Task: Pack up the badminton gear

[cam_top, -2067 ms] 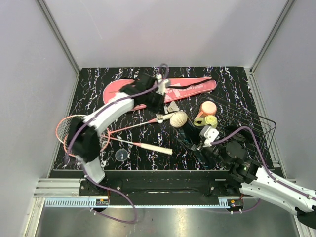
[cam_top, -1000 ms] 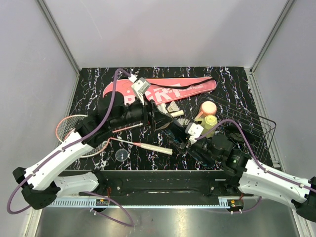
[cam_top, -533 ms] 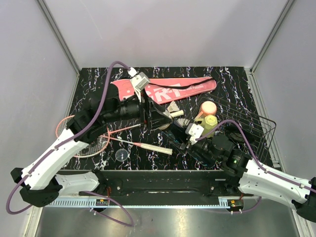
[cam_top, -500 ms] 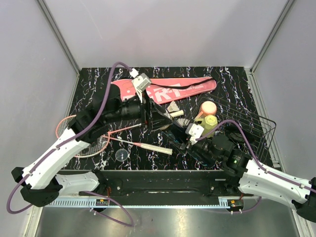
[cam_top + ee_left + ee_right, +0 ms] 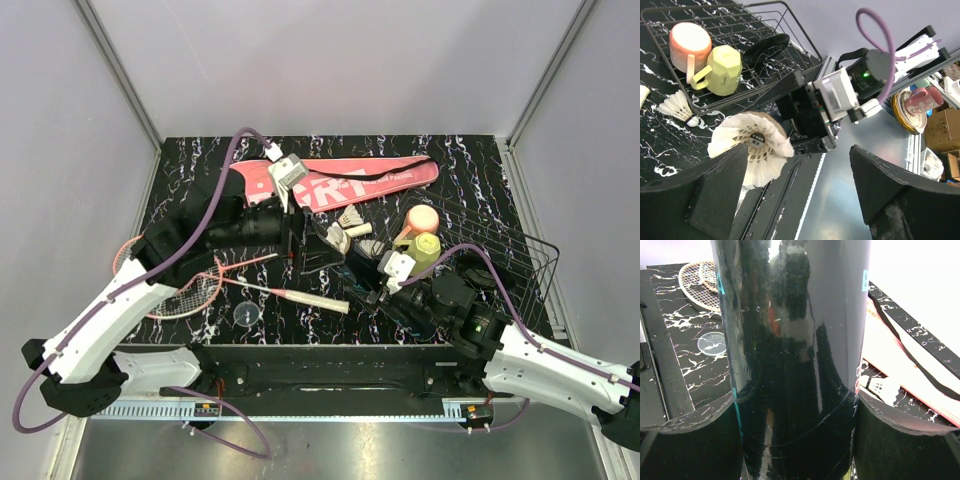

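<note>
Right wrist: long black tube snug inside the right tool

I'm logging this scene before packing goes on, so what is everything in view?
pink "SPORT" racquet cover: one, pink, table's far side.
pink-red racquets: two, table's left.
white feather shuttlecocks: three seen, white; one at the tube's mouth, two near the basket.
long black tube: one, black, centre.
clear round lid: one, near edge.
black wire basket: one, right side.
yellow-green cup: one, on the basket's wires, touching a peach mug.
dark object: one, black, in basket, unidentifiable.
left gripper: open, at the tube's mouth.
right gripper: shut on the tube.
</note>
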`<state>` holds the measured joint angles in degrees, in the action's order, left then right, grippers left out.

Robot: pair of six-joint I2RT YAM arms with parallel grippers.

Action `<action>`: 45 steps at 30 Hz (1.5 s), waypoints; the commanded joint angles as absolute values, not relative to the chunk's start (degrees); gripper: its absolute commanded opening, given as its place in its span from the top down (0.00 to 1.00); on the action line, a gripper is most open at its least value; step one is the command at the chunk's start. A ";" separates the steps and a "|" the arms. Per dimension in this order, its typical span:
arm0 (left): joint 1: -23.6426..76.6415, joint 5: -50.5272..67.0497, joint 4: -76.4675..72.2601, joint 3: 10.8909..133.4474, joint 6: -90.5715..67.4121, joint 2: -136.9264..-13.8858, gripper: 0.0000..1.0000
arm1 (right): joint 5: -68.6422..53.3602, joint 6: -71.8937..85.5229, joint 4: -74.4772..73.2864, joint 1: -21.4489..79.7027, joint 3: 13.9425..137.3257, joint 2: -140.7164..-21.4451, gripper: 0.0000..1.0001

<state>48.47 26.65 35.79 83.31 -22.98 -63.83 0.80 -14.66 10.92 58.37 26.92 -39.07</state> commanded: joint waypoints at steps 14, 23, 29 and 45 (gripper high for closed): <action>54.23 35.00 27.85 81.91 -22.51 -72.87 0.09 | 0.97 -12.57 9.58 58.71 25.93 -39.38 0.59; 51.69 25.24 35.32 85.60 -18.20 -64.08 0.01 | 0.26 -12.13 10.29 58.80 25.57 -39.72 0.59; 48.61 -0.78 38.05 87.11 -21.69 -57.58 0.01 | 0.09 -10.55 12.12 58.80 24.44 -38.94 0.59; 26.19 27.31 24.81 71.02 -35.60 -74.96 0.17 | 6.41 -10.19 7.82 58.80 23.03 -27.60 0.58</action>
